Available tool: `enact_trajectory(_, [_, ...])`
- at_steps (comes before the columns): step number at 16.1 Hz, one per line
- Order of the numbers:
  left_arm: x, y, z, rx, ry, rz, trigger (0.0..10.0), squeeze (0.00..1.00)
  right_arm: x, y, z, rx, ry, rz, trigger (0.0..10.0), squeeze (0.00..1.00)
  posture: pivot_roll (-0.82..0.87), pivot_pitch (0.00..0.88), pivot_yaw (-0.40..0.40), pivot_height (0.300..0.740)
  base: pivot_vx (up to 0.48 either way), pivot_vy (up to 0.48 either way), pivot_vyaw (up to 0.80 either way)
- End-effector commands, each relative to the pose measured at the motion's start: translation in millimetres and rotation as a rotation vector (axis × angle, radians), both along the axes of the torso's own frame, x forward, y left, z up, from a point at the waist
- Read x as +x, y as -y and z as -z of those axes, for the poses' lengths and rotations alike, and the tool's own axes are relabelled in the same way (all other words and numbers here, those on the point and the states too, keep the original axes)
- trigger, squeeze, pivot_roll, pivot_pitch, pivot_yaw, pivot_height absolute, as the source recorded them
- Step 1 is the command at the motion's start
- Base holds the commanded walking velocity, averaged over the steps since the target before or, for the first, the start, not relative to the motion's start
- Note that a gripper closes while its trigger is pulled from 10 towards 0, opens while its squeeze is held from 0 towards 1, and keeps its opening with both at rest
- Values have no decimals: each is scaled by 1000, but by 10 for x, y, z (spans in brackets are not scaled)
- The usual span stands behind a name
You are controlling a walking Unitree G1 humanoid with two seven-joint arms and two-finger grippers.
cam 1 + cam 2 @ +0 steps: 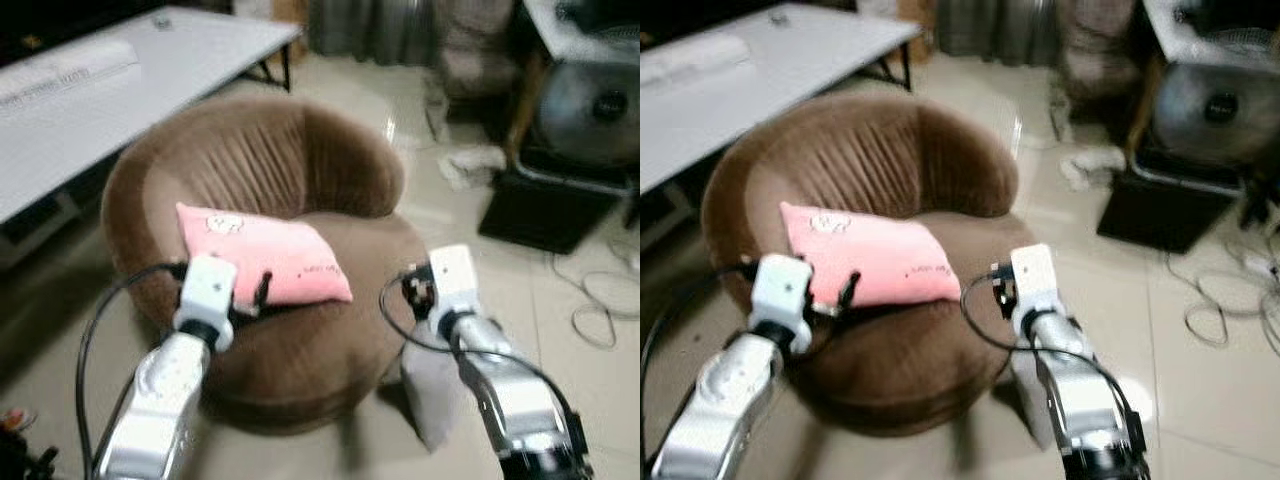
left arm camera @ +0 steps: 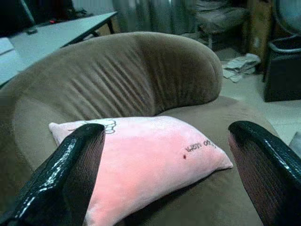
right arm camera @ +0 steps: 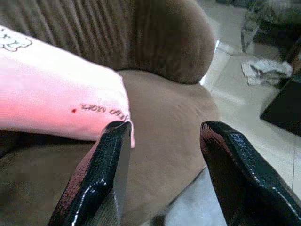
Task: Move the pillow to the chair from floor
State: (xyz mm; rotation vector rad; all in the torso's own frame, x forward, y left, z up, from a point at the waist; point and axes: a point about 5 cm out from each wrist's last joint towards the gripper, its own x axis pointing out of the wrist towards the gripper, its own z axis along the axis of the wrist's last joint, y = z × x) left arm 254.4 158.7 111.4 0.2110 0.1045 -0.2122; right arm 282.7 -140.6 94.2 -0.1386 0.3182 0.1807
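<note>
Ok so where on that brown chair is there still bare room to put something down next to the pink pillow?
Free: the chair seat's right half, between the pillow's printed corner and the right gripper. Also the front edge below the pillow. Crowded: the seat's left, where the pillow lies against the backrest with the open left gripper just before it.

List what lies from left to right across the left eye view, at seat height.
Left gripper → pink pillow on the brown chair → right gripper → loose cables on the tiled floor.
</note>
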Motion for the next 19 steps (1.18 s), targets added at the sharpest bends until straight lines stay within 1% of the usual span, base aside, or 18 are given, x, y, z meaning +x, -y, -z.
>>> enact_trajectory(1, [6,54,-4,0,5,19,10000,0,-5,103,-8,-23,6,34,10000,0,-3,0,24,740,0,-480,0])
enact_trajectory(3, [9,57,-4,1,5,23,10000,0,-10,135,6,-14,0,59,10000,0,-8,0,29,740,0,-480,0])
enact_trajectory(10, [22,74,-10,3,6,36,10000,0,-19,162,35,-20,-7,74,10000,0,-14,0,37,740,0,-480,0])
enact_trajectory(15, [45,83,-13,3,6,44,10000,0,-62,197,80,-27,-20,81,10000,0,-24,0,46,740,0,-480,0])
enact_trajectory(17, [61,104,-10,-23,-8,57,10000,0,-78,212,82,-24,-19,85,10000,0,-29,0,50,740,0,0,0])
enact_trajectory(18, [64,107,-12,-26,-8,57,10000,0,-86,224,85,-7,-22,98,10000,0,-32,0,52,740,0,0,0])
enact_trajectory(19, [71,109,-13,-27,-6,57,10000,0,-95,242,89,15,-25,116,10000,0,-32,0,52,740,0,480,0])
